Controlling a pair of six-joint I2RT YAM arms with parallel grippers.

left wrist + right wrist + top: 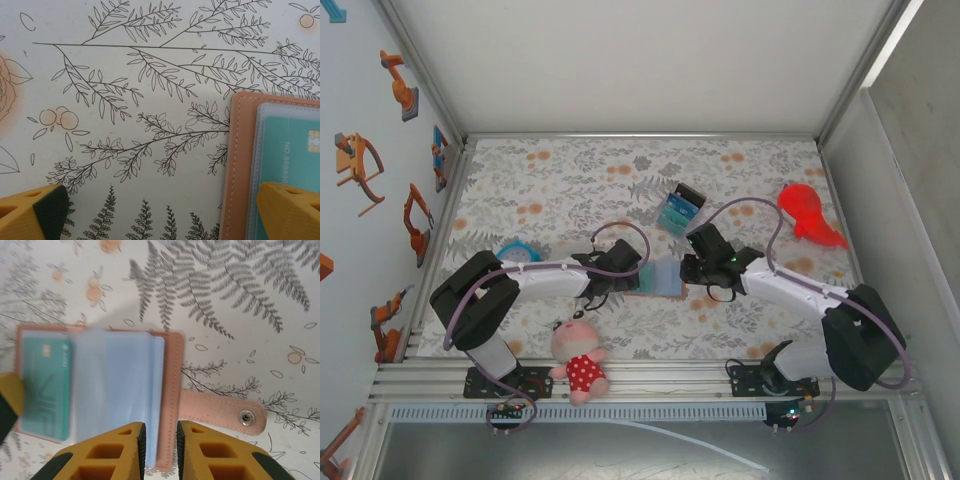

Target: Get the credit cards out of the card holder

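The pinkish-tan card holder lies open like a book on the floral table between my two grippers. In the right wrist view its blue-grey sleeves are blurred, the right cover lies flat, and the closing tab sticks out to the right. A teal credit card sits in the left-hand sleeve. My right gripper stands over the right cover's edge, jaws only narrowly apart, pinching nothing. My left gripper is wide open at the holder's left edge, one finger over the teal card.
A black, blue and teal striped block stands just behind the holder. A red object lies at the far right, a blue round clock at the left, and a doll in a red dress at the near edge.
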